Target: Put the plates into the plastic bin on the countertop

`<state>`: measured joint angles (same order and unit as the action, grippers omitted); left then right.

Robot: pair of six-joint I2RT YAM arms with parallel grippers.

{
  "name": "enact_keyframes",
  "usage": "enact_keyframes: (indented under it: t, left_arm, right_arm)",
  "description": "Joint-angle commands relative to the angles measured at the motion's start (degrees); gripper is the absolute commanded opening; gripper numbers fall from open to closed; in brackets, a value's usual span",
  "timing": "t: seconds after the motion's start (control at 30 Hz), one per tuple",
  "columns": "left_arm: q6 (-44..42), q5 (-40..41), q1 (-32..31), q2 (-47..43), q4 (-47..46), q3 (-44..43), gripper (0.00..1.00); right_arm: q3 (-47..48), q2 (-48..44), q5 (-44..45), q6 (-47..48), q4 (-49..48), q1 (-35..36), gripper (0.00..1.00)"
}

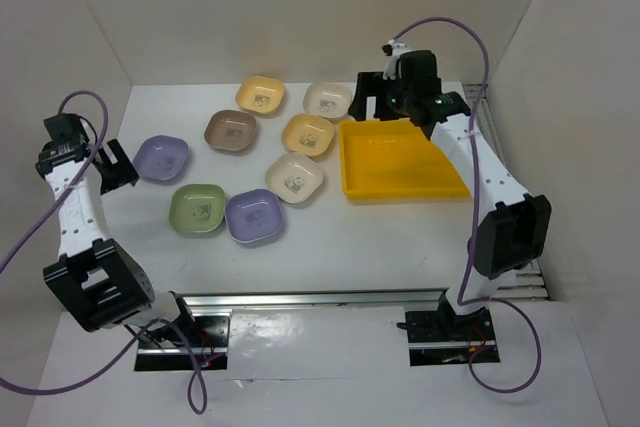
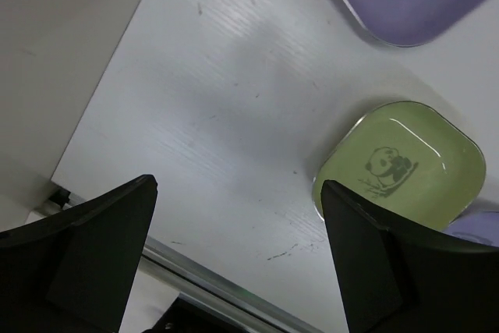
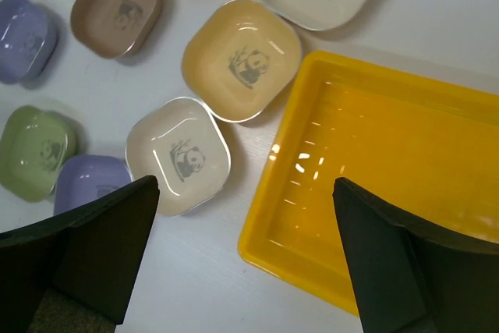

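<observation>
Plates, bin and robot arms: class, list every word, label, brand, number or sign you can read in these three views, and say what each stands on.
No readable word, number or brand in any view.
Green plate: a panda drawing only, no lettering.
Yellow-orange plate: the same panda drawing, no lettering.
Plastic bin: plain, unmarked.
Top view: the centre marks are too small to make out.

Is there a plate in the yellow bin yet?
No, the yellow bin is bare inside, and all eight plates sit on the countertop beside it.
</observation>
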<state>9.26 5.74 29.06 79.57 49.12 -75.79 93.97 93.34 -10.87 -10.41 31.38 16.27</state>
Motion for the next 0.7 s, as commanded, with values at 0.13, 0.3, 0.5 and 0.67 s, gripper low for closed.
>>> enact_keyframes:
  t: [0.13,0.3,0.5,0.67]
  left_arm:
    - [0.07,-12.31,7.32,3.65,-8.24,4.86,1.0]
    - [0.06,-21.45,7.33,8.75,-11.85,0.84,1.0]
    - [-0.47,-24.36,7.33,20.76,-14.49,-5.49,1.0]
    - [1.73,-25.86,6.63,30.46,-14.49,-11.66,1.0]
  right_arm:
    - [0.41,6.93,-8.19,2.67,-5.89,4.9,1.0]
    - [1.74,9.32,-8.9,3.3,-5.89,5.44,1.0]
    - [-0.55,9.32,-8.9,2.77,-8.87,6.49,1.0]
    - [0.77,10.37,-6.97,2.77,-8.35,7.54,1.0]
